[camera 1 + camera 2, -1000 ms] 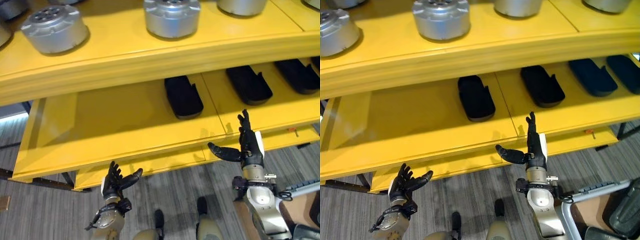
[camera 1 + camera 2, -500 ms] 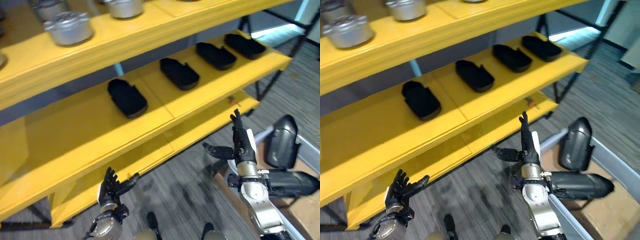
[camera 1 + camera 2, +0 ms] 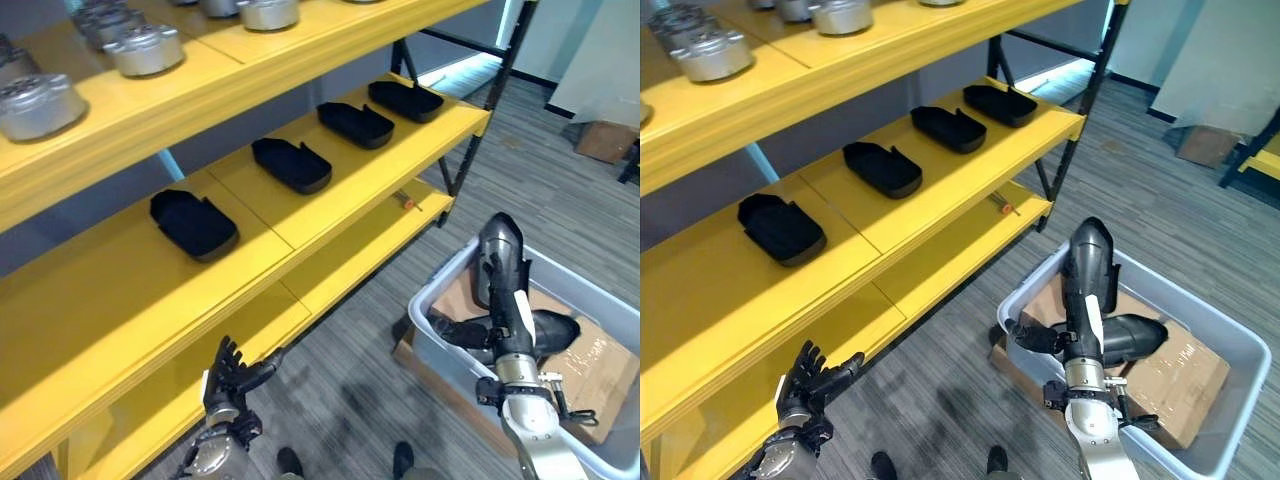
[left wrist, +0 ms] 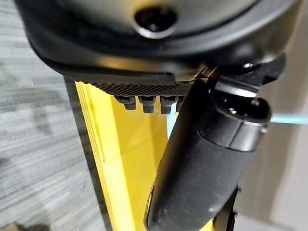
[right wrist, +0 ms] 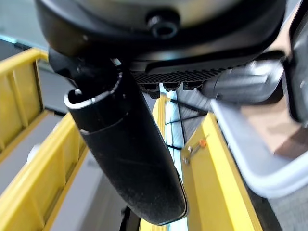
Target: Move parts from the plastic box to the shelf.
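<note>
A grey plastic box (image 3: 1230,345) on the carpet (image 3: 1160,190) held dark, rounded parts (image 3: 1087,262) over cardboard. The yellow shelf (image 3: 940,170) carried four black trays (image 3: 880,168); silver discs (image 3: 708,52) sat above. The right hand (image 3: 1080,335) hovered over the box and the left hand (image 3: 808,378) hung low, both with fingers apart, empty.

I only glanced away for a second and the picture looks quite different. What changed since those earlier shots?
Mostly the camera swung right: the yellow shelf slid left and the plastic box with dark parts came into view. The right hand, open, is now in front of the box instead of the shelf. Nothing was grasped or released. The left hand stayed open and low by the shelf; the black trays did not move.
</note>
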Robot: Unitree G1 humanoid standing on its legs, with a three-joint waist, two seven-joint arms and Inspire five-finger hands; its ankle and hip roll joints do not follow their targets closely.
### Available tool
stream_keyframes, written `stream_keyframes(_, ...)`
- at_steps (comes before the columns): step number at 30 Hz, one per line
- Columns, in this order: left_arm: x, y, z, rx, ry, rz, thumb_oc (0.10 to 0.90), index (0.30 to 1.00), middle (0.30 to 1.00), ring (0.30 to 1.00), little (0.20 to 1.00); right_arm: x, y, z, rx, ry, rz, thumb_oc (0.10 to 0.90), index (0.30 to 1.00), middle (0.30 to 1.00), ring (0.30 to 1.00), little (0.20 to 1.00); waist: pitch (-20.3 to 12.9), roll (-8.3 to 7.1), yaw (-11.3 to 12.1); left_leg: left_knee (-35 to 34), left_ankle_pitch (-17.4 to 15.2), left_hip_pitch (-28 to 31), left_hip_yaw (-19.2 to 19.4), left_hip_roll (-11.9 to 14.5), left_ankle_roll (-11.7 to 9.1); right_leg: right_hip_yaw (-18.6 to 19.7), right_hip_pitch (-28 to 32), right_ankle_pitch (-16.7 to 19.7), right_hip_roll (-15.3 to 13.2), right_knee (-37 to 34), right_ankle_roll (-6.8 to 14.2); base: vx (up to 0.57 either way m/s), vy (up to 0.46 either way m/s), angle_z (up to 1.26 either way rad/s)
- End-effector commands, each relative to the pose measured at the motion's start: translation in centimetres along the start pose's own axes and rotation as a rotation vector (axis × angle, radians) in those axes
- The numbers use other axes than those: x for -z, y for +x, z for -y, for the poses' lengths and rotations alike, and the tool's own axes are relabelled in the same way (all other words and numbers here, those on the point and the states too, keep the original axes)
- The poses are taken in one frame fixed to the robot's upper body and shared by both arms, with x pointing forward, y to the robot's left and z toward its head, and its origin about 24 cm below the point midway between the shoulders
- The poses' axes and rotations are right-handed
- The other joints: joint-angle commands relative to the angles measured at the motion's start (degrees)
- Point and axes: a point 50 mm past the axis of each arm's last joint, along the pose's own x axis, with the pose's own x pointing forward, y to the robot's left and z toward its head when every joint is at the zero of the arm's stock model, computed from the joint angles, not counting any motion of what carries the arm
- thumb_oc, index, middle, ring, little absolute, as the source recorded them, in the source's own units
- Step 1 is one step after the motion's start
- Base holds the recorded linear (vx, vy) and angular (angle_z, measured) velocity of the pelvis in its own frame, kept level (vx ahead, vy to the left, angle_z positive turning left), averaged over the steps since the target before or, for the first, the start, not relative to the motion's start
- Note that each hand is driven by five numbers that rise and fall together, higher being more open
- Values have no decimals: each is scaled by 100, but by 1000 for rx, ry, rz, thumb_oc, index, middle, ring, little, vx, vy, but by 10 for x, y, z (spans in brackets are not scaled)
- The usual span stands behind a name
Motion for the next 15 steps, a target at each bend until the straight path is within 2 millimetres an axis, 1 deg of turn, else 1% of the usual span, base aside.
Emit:
stream_keyframes(1,-51,10,14,84,26,246,900,1000,1000,1000,1000,-68,9,21,123,92,374,900,1000,1000,1000,1000,135,-373,-97,964,-301,-308,-941,114,-110,374,284,-215,341,-206,-314,-85,-86,-76)
stream_keyframes(2,-51,10,14,84,26,246,900,1000,1000,1000,1000,-68,9,21,123,92,374,900,1000,1000,1000,1000,132,-372,-99,967,-302,-313,-943,115,-110,372,281,-215,342,-206,-314,-124,-69,-99)
stream_keyframes(3,-54,11,17,85,20,259,900,1000,1000,1000,1000,-67,11,19,110,86,374,900,1000,1000,1000,1000,183,-408,46,1145,-409,-627,-2037,-510,83,684,207,-183,376,-219,-356,-15,-64,-118)
stream_keyframes(4,-53,11,17,86,22,261,900,1000,1000,1000,1000,-67,12,16,87,88,373,900,1000,1000,1000,1000,199,-460,145,1144,-652,-790,-2637,-994,194,925,177,-157,413,-218,-358,9,-86,-98)
stream_keyframes(5,-52,10,17,91,22,258,900,1000,1000,1000,1000,-66,13,16,70,86,373,900,1000,1000,1000,1000,193,-479,177,1059,-808,-811,-2844,-1218,253,1055,169,-144,455,-216,-357,80,-59,-105)
stream_keyframes(6,-52,10,20,103,26,258,900,1000,1000,1000,1000,-66,14,15,56,80,370,900,1000,1000,1000,1000,186,-485,221,950,-793,-890,-3125,-1421,278,1200,154,-109,506,-212,-348,97,-27,-119)
stream_keyframes(8,-51,10,22,119,35,257,900,1000,1000,1000,1000,-65,14,18,49,71,370,900,1000,1000,1000,1000,182,-466,196,711,-597,-1077,-3249,-1521,254,1338,129,-59,546,-182,-317,107,24,-100)
stream_keyframes(11,-49,11,24,134,37,244,900,1000,1000,1000,1000,-64,15,20,48,56,363,900,1000,1000,1000,1000,216,-420,218,416,-366,-1214,-3240,-1668,249,1488,162,-45,611,-209,-294,99,58,-55)
stream_keyframes(12,-49,11,25,137,38,245,900,1000,1000,1000,1000,-65,15,19,49,58,364,900,1000,1000,1000,1000,231,-416,248,404,-349,-1233,-3288,-1715,247,1606,158,-47,645,-193,-276,93,78,-109)
stream_keyframes(13,-49,11,24,138,37,242,900,1000,1000,1000,1000,-65,15,18,44,65,365,900,1000,1000,1000,1000,225,-397,246,289,-386,-1142,-3283,-1706,263,1746,159,-66,700,-186,-266,107,104,-142)
stream_keyframes(14,-48,10,25,144,29,241,900,1000,1000,1000,1000,-65,15,17,41,66,365,900,1000,1000,1000,1000,205,-388,243,175,-400,-1031,-3251,-1684,284,1852,161,-60,724,-177,-245,122,125,-101)
stream_keyframes(15,-49,10,28,154,24,244,900,1000,1000,1000,1000,-64,15,18,47,66,359,900,1000,1000,1000,1000,192,-368,229,85,-385,-954,-3132,-1655,279,1882,156,-75,711,-170,-240,132,150,-82)
